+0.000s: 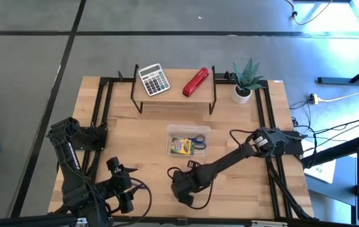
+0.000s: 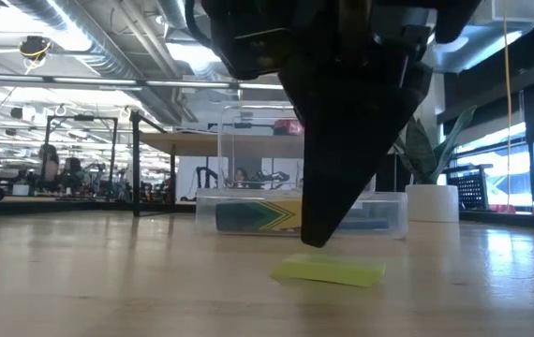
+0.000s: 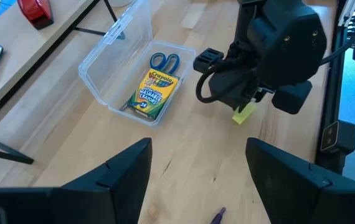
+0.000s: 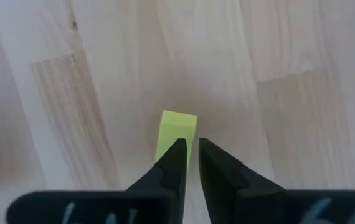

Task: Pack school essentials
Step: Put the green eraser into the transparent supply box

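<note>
A tiny yellow block lies flat on the wooden table; it also shows in the low view. My right gripper points down over it, fingers shut but for a thin slit, with the block beside and under one fingertip, not between them. A clear plastic box at the table's middle, its lid open, holds the yellow-green printed box and the blue-handled scissors. My left gripper is open and empty near the front left. The tip of the purple pen lies on the table between its fingers. My right gripper comes from above with its fingertips right at the yellow block's end. I cannot tell whether they touch it. The block lies flat on the table.
A low black-framed shelf at the far side carries a grey calculator and a red stapler. A potted plant stands at the far right. Black rails run along the table's left and right sides. The yellow block lies between the box and the front edge.
</note>
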